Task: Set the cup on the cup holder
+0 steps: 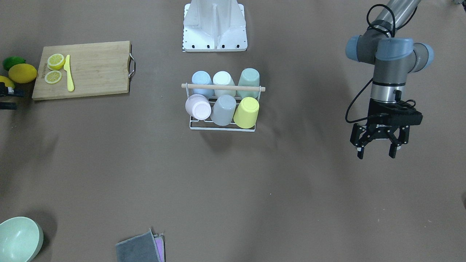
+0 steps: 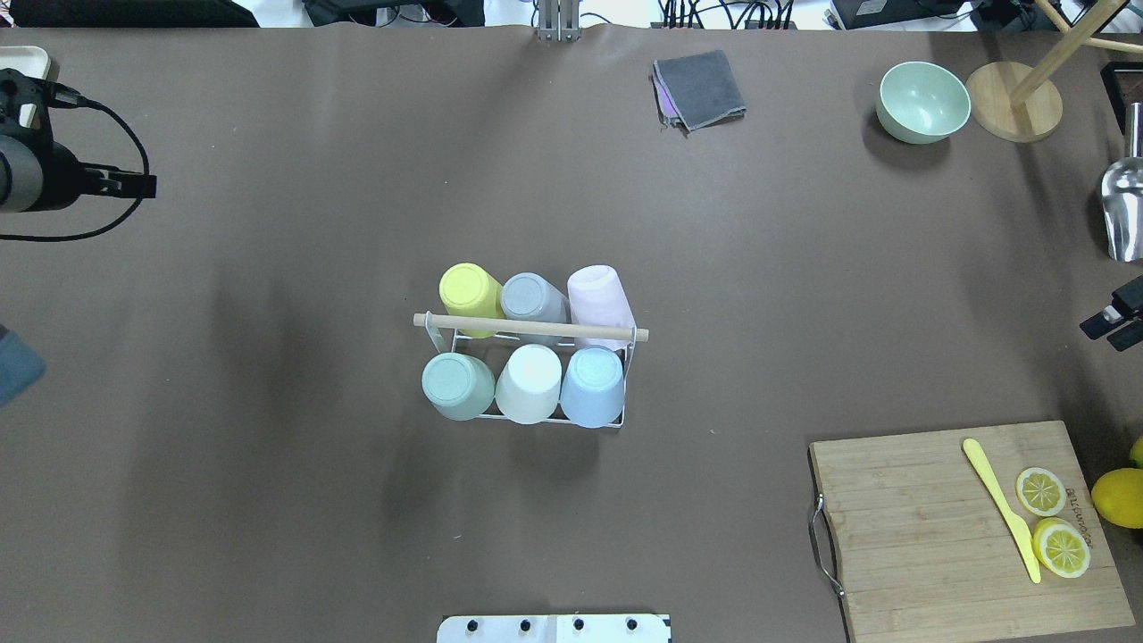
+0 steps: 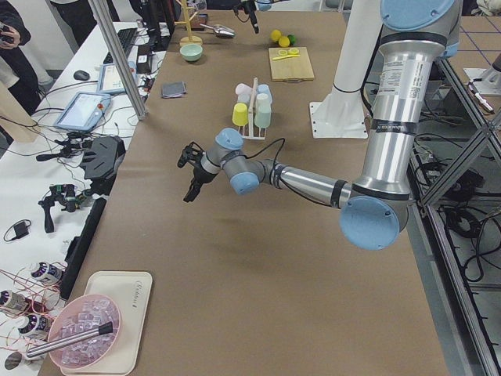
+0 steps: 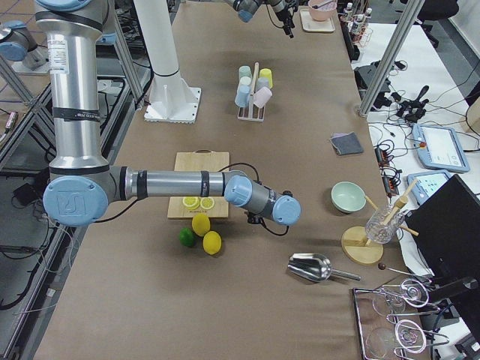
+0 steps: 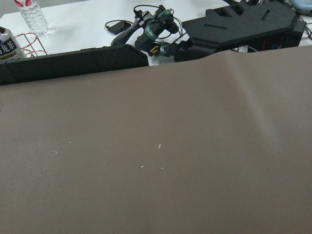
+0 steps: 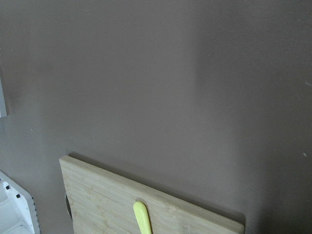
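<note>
Along the far side, past the table's edge, runs a cluttered white bench (image 3: 31, 258). The left gripper (image 1: 376, 154) hangs at the left end over bare brown table (image 2: 268, 446), its fingers spread wide with nothing between them, well apart from the rack. Dead centre, in front of the robot's white base (image 1: 214, 36), stands the wood-topped cup holder (image 2: 527, 328). Six upturned cups sit on it. In the row away from the robot are the yellow cup (image 2: 469, 290), the grey cup (image 2: 533, 297) and a tilted pink cup (image 2: 600, 299). In the nearer row are the green cup (image 2: 457, 384), the white cup (image 2: 529, 382) and the blue cup (image 2: 592, 386).

Further right, along the far edge, lies a folded grey cloth (image 2: 701, 85), then a pale green bowl (image 2: 922, 100) beside a round wooden stand (image 2: 1013, 112), and a metal scoop (image 2: 1123, 214). By the right corner a cutting board (image 2: 920, 536) carries a yellow knife (image 2: 1000, 509) and two lemon slices (image 2: 1040, 491), with a whole lemon (image 2: 1118, 497) just off it. Only a black sliver of the right gripper (image 2: 1116, 323) shows; I cannot tell how its fingers stand.
</note>
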{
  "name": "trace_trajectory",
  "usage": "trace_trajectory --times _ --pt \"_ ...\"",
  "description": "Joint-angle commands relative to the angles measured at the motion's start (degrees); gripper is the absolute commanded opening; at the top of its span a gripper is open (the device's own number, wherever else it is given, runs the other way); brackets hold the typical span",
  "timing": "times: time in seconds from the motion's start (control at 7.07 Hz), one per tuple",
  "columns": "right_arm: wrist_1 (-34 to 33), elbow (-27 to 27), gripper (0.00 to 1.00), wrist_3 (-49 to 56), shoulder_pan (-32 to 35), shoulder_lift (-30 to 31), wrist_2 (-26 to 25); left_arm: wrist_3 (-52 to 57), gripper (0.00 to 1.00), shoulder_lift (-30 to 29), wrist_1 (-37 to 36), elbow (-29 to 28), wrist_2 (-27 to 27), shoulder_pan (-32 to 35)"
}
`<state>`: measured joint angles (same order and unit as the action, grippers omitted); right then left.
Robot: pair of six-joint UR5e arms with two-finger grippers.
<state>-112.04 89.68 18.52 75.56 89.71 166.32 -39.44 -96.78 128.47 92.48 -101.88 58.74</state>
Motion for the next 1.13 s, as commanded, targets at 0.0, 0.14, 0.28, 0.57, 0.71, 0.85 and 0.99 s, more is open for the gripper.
trace_trajectory --times 0.0,0.14,0.28,0.57,0.71,0.85,0.99 --pt "9.4 1.72 0.95 -14.14 0.55 0.46 -9.99 12.31 0.97 0.28 -10.56 -0.37 -11.54 8.19" --pt "16.43 1.46 0.95 -19.78 0.64 1.59 -14.14 17.15 0.97 0.19 -15.57 -0.37 -14.46 10.66" --pt "21.29 1.55 0.95 -22.18 0.64 2.13 -17.32 21.9 0.97 0.19 -21.02 -0.37 -16.66 12.69" --pt "27.2 1.72 0.95 -26.31 0.81 3.71 -24.09 27.56 0.97 1.76 -27.56 -0.37 -19.92 15.68" --pt "29.84 1.81 0.95 -30.34 1.16 4.58 -26.29 29.57 0.97 4.47 -27.58 -0.37 -21.07 17.0" --pt "31.95 1.72 0.95 -32.99 2.03 5.38 -27.79 31.51 0.97 6.76 -27.58 -0.37 -22.65 18.41" --pt "34.24 1.81 0.95 -35.19 2.91 6.78 -28.24 33.01 0.97 8.35 -27.58 -0.37 -23.53 19.29"
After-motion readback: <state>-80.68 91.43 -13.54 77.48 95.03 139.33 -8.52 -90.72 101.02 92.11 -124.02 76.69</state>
